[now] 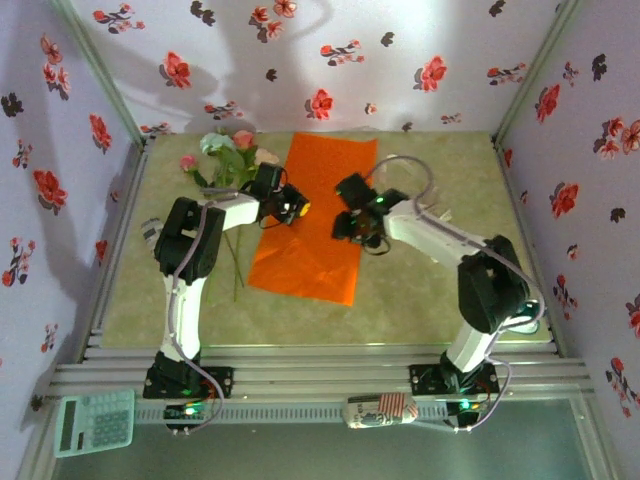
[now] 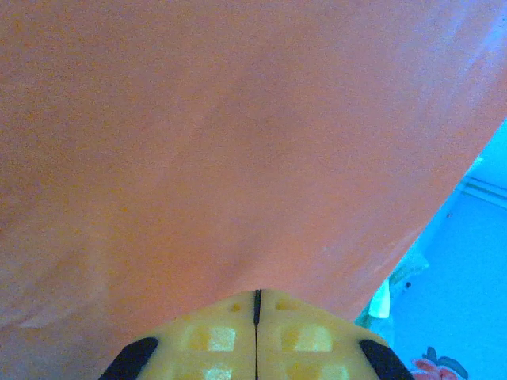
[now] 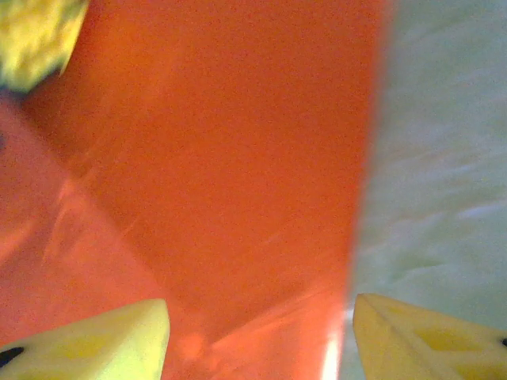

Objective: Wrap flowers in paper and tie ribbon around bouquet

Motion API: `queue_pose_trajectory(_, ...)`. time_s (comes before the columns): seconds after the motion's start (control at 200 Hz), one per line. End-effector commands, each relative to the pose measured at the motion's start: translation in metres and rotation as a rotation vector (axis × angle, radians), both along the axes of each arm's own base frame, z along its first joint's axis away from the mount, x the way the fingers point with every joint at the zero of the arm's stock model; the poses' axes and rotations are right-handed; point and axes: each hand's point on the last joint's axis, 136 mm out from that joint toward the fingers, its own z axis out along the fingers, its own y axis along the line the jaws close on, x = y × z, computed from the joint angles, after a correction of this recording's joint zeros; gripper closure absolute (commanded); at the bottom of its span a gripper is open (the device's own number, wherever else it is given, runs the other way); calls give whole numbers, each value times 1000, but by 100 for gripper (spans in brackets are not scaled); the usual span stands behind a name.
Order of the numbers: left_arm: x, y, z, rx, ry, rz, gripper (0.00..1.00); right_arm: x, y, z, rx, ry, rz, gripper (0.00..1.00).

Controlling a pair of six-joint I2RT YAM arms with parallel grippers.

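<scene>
Top external, orange paper (image 1: 318,250), rectangular, creased

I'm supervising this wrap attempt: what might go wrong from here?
The left gripper pinches the paper at one edge while the right gripper is open above it; a pull may crease or tear the thin sheet. The flowers lie beside the paper, under the left arm, which might drag the stems.
</scene>
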Motion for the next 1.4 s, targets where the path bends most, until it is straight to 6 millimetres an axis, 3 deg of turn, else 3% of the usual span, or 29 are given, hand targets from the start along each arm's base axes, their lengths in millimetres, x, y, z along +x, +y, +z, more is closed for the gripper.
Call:
queue_pose_trajectory(0.0, 0, -6, 16, -29, -17, -63, 93, -19, 46, -12, -66, -41, 297, 31)
queue_pose_trajectory(0.14, 7, 8, 49, -10, -76, -79, 88, -35, 68, -41, -139, -60, 481, 27)
queue_pose_trajectory(0.24, 4, 36, 80, 52, -121, -74, 80, -51, 91, -41, -132, -102, 618, 24)
queue_pose_trajectory(0.335, -16, 71, 90, 119, -97, -72, 73, -71, 117, -36, -99, -134, 750, 23)
queue_pose_trajectory(0.455, -60, 100, 74, 174, 12, -138, 76, -89, 145, -37, -61, -145, 867, 21)
queue_pose_trajectory(0.625, -117, 133, 40, 195, 142, -150, 88, -97, 176, -46, -66, -157, 941, 19)
queue_pose_trajectory(0.765, -133, 165, 42, 207, 139, -63, 90, -97, 199, -52, -60, -159, 948, 18)
queue_pose_trajectory(0.97, -144, 198, 49, 288, 137, -12, 90, -90, 212, -70, -73, -142, 900, 17)
queue_pose_trajectory(1.14, -156, 216, 52, 339, 146, 21, 90, -84, 219, -80, -87, -133, 867, 22)
queue_pose_trajectory(1.285, -162, 216, 56, 336, 137, 23, 90, -80, 213, -99, -132, -108, 831, 41)
queue_pose_trajectory(1.395, -168, 214, 59, 324, 135, 9, 90, -78, 211, -99, -147, -117, 815, 59)
